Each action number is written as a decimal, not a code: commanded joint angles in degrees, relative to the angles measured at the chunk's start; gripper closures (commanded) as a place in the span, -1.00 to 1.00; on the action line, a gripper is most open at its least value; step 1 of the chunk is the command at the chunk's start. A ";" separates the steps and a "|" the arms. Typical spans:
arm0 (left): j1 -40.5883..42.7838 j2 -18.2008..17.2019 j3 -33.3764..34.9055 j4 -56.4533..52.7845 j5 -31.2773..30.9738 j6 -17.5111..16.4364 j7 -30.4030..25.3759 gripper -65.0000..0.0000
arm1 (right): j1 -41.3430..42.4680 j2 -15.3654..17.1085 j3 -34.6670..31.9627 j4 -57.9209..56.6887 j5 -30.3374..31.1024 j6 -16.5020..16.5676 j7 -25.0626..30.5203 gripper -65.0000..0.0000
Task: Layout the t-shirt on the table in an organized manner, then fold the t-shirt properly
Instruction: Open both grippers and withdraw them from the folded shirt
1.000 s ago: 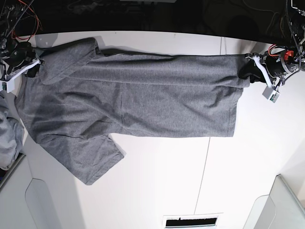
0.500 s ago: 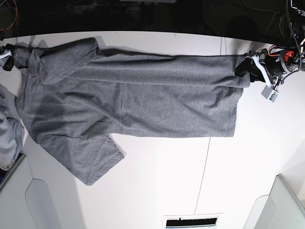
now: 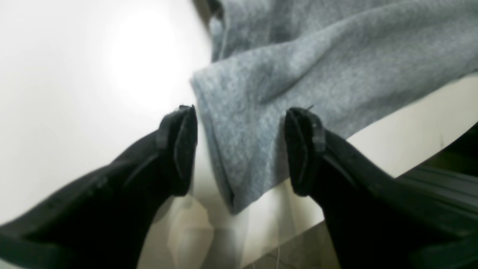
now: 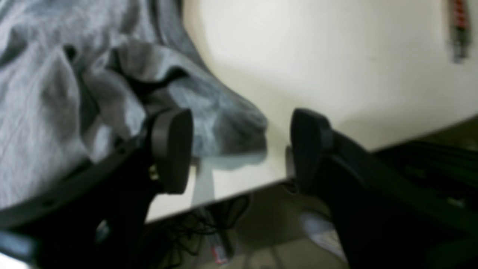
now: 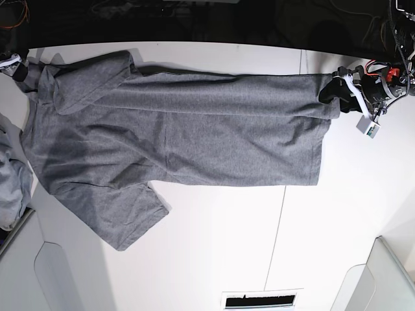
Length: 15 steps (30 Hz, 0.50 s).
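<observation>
Right arm further withdrawn; heather-knit t-shirt flat.

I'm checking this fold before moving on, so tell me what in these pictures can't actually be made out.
- Right gripper: nearly cut off by the base view's left edge.
- T-shirt neckline: right wrist view is blurred, bunched folds hide it.
- Left gripper contact with the hem: its fingers straddle it; touching cannot be told.
- Paler cloth bundle: cropped at the base view's left edge.

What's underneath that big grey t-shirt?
The white table lies under the t-shirt, showing on every side of it. The far edge is folded over itself, so cloth hides cloth there. Whatever else lies beneath is covered.
</observation>
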 commanded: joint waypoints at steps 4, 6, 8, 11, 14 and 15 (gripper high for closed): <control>-0.44 0.02 -0.48 0.15 -0.09 -0.52 -1.51 -0.20 | 2.58 1.18 -0.46 -3.43 2.38 1.95 1.05 -0.25; -0.42 0.79 -0.48 0.13 0.96 -0.52 -1.46 -0.20 | 3.04 1.18 -1.90 -4.44 2.36 2.25 1.05 -0.24; -0.42 1.22 -0.48 0.13 1.38 -0.52 -1.51 -0.20 | 3.02 1.18 -3.85 -4.52 2.19 2.03 1.05 -0.24; -0.44 1.44 -0.48 0.13 1.77 -0.52 -1.84 0.22 | 3.02 1.18 -6.03 -4.52 1.70 1.29 0.83 0.17; -0.44 1.42 -0.48 0.13 3.19 -0.52 -1.90 0.86 | 3.02 1.20 -6.27 -4.50 1.68 1.03 0.85 0.92; -0.44 1.40 -0.48 0.13 3.54 -0.52 -1.84 0.99 | 3.02 1.20 -6.14 -4.50 1.70 1.03 0.83 1.00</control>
